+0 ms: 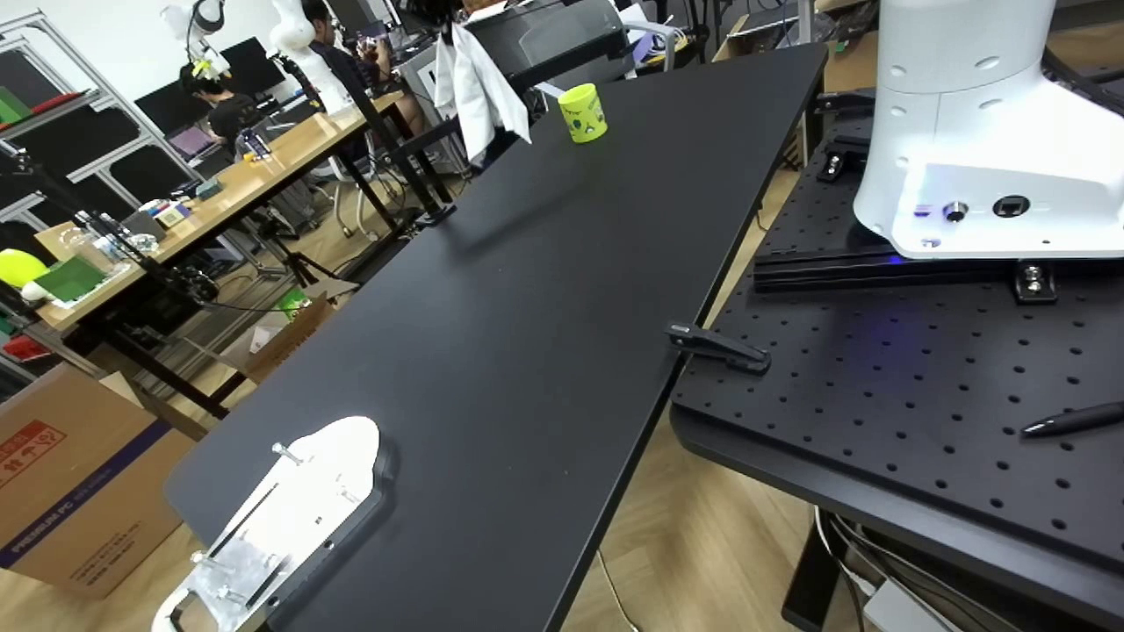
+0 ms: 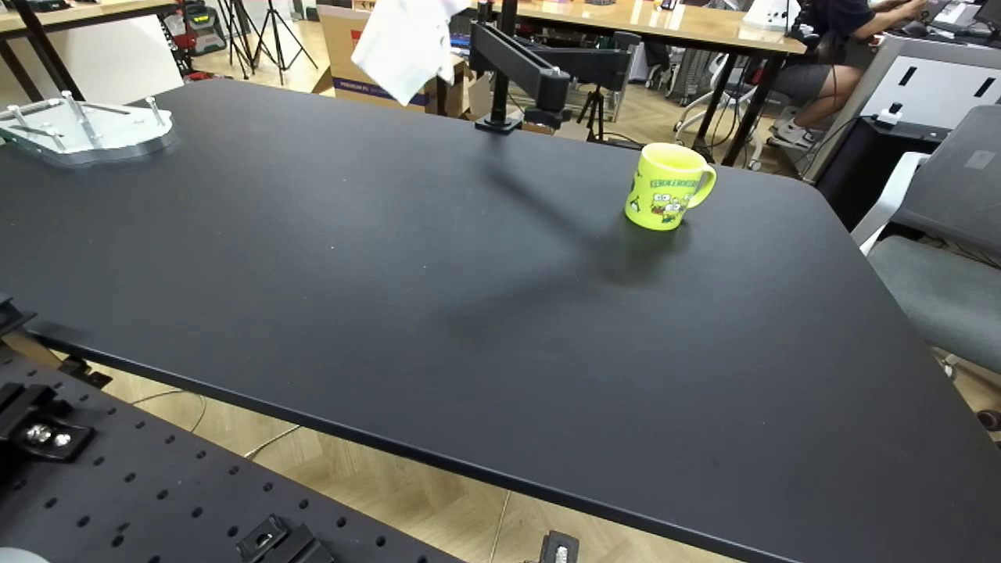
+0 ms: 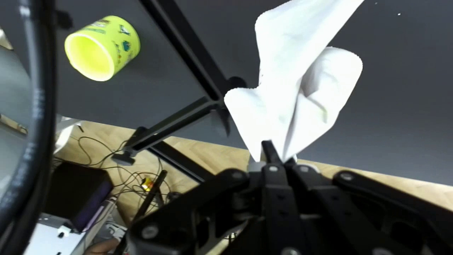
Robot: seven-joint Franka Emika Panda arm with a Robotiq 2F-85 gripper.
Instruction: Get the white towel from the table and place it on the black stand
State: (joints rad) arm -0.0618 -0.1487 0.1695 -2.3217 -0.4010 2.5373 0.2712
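The gripper (image 3: 279, 156) is clenched on the white towel (image 3: 277, 99): in the wrist view the cloth narrows to a bunched point between the fingertips and fans out from there. In both exterior views the towel hangs in the air by the long edge of the surface (image 1: 544, 351) that lies away from the robot base (image 1: 992, 158), its lower end loose. The black stand (image 2: 520, 69) is fixed at that same edge, its jointed arms raised above it. The towel hangs just beside the stand; whether the two touch, I cannot tell.

A yellow-green mug (image 2: 661, 191) stands upright near that long edge, between the stand's foot and a corner, its handle pointing toward the short edge there. A gray chair (image 2: 946, 289) is just beyond that short edge. At the opposite end, near the corner, lies a white board (image 1: 316, 491) with metal posts on it. A black clip (image 1: 718, 348) straddles the long edge nearest the robot base and reaches onto the perforated plate (image 1: 878, 421), where a black pen (image 1: 1076, 420) lies.
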